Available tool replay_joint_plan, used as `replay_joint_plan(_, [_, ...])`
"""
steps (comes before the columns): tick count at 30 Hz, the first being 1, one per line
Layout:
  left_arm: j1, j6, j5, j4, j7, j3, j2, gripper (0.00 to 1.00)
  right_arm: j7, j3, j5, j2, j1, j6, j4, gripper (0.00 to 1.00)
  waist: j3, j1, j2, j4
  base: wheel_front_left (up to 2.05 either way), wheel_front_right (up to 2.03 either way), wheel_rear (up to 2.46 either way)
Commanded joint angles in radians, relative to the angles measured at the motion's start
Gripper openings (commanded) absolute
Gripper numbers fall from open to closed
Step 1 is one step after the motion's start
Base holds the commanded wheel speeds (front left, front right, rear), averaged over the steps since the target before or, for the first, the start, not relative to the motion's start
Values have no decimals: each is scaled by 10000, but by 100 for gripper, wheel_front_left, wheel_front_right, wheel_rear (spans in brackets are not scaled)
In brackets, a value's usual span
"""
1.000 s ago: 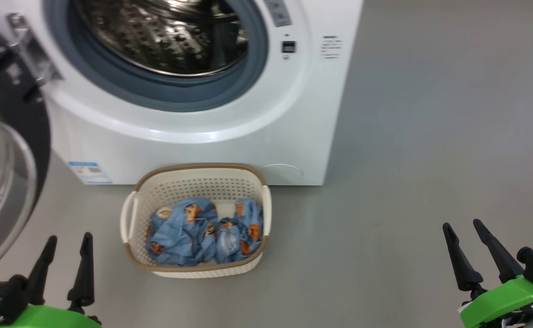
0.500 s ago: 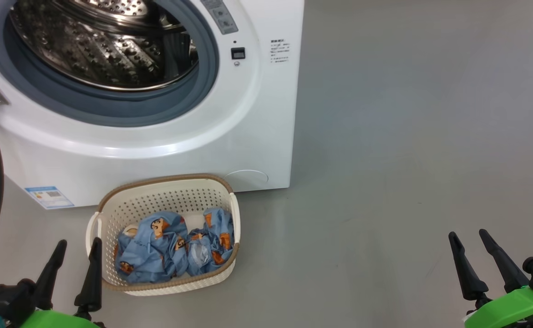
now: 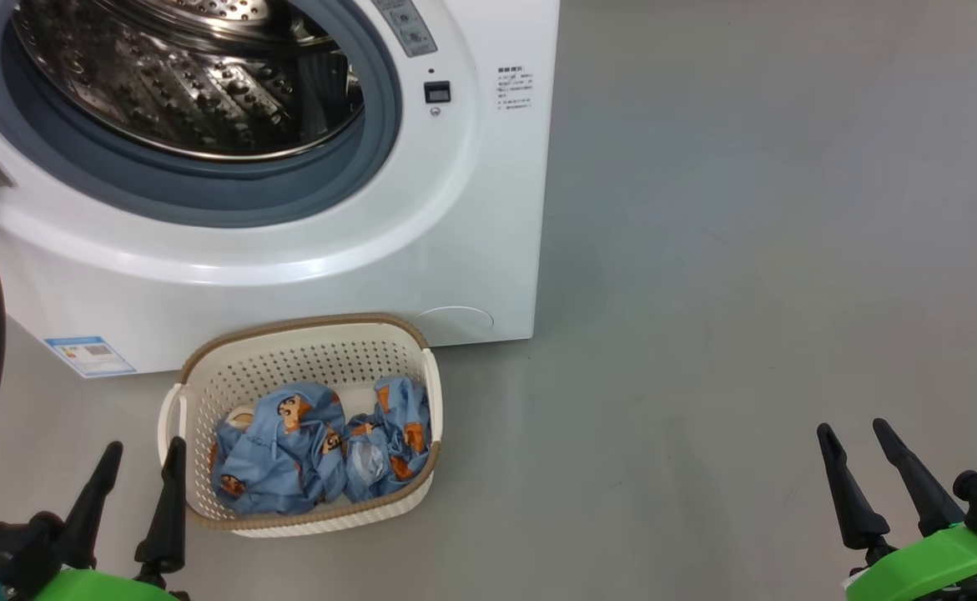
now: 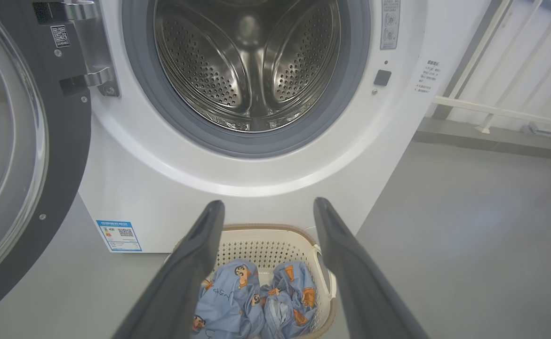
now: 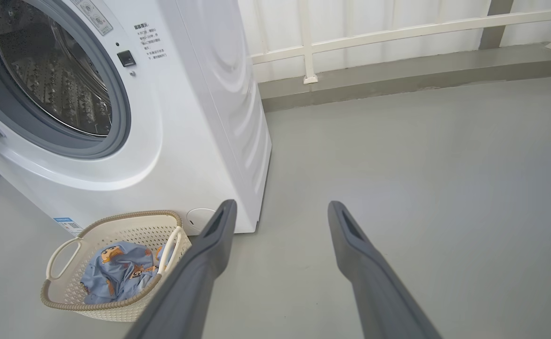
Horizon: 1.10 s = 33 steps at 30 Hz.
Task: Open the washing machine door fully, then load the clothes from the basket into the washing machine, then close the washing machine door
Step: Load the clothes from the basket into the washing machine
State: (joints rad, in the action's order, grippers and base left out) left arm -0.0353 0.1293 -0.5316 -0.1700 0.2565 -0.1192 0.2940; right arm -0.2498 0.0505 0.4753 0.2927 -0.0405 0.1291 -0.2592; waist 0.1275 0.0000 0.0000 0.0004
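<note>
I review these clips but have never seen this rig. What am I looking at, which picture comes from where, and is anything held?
A two-armed wheeled robot faces a white washing machine whose round black door hangs open on the left, baring the steel drum. The wide picture comes from the robot's head, looking down; the other two come from cameras on each wrist, looking along that gripper's two dark fingers. On the grey floor, right before the machine, stands a cream basket with blue printed clothes inside. The left gripper sits beside the basket, the right gripper far to the side. Both are open and hold nothing.
</note>
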Motion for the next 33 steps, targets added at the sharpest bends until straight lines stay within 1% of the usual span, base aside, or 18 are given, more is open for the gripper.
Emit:
replay_joint_plan(1, [-239,13,-105,154,53,332,346,100,-120,184,-111,176,-105,16,267,100,19,0,0,5,32,-120,88])
replay_joint_plan(5, [-290,13,-157,155,53,272,423,100,-120,211,-123,152,-181,16,281,100,70,0,0,-2,47,-173,126])
replay_joint_plan(12, [-403,13,-197,172,53,219,490,100,-120,224,-142,104,-265,16,282,100,165,0,0,-23,94,-233,139])
replay_joint_plan(17, [-415,13,-66,217,53,191,451,100,-120,207,-144,71,-270,16,273,100,191,0,0,-48,102,-170,68])
replay_joint_plan(23, [-365,13,-12,240,53,219,369,100,-120,163,-151,28,-245,16,276,100,205,0,0,-39,59,-63,4])
replay_joint_plan(28, [-362,13,-75,116,53,336,203,100,-120,163,-164,-21,-288,16,316,100,325,0,0,-18,3,-3,0])
replay_joint_plan(33, [-477,13,-125,-175,53,201,115,100,-120,195,-211,-103,-470,16,392,100,630,0,0,-51,0,0,0])
